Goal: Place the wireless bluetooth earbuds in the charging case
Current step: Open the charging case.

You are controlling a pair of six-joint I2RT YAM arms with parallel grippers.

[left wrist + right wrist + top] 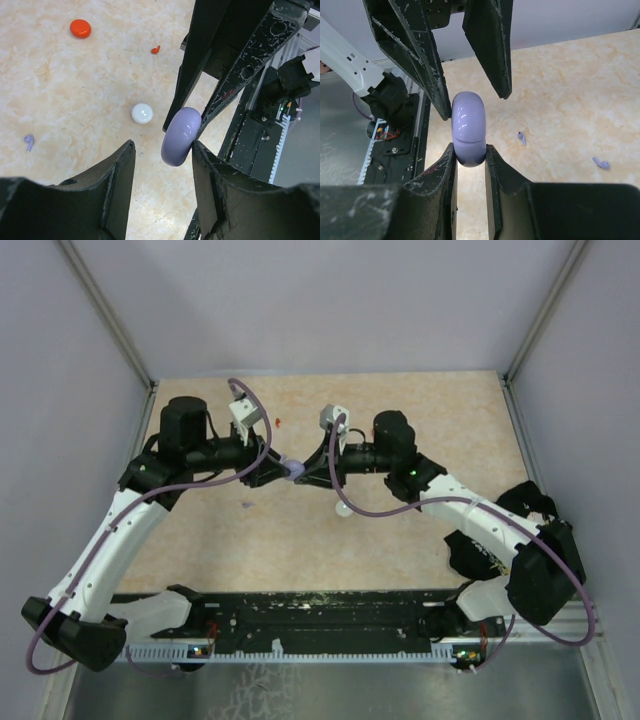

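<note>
A round lavender charging case (467, 125) hangs in mid-air, closed, with its seam showing. My right gripper (469, 148) is shut on its lower edge. My left gripper (162, 146) is open around the same case (180, 135); its right finger (207, 175) touches the case and its left finger stands apart. Both grippers meet above the table's middle (295, 470). Two lavender earbuds (521, 137) (601, 163) lie on the table. One of them also shows in the left wrist view (29, 142). A red earbud (156, 49) lies farther off. White earbuds are out of view.
A round red case (80, 28) and a round white case (142, 113) lie on the beige table (420, 410). Grey walls close in the back and sides. A black rail (320, 615) runs along the near edge between the arm bases.
</note>
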